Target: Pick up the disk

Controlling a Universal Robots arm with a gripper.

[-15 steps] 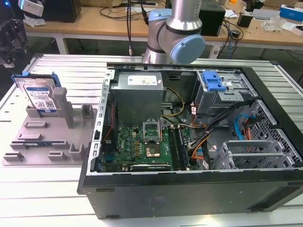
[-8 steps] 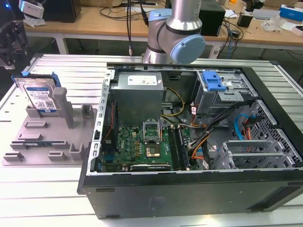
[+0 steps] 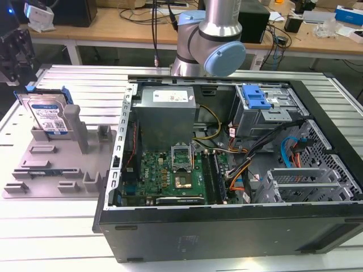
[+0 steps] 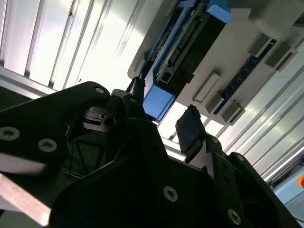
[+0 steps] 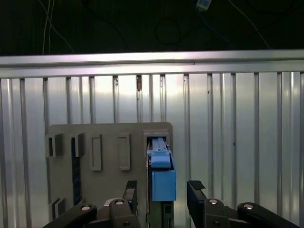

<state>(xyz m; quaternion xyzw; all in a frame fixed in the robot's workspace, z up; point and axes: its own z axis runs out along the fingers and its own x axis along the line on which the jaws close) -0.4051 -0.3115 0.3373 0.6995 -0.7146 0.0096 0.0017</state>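
Disk (image 3: 50,116) was seen standing upright on its edge in a slot of the grey holder tray (image 3: 54,167), at the exterior view's left. Its white label was turned toward the camera and its blue side rails were visible. The tray was laid on the ribbed metal tabletop (image 3: 62,232), just beside the opened computer case (image 3: 227,238). The pincer (image 5: 164,189) was held just above the disk's upper edge, with its jaws spread wide. In the first wrist view, one black finger (image 5: 131,190) was seen on each side of the blue rail end. A gap was left on both sides, so that nothing was gripped. The disk was not lifted from its slot. The arm (image 3: 210,39) was seen behind the case.
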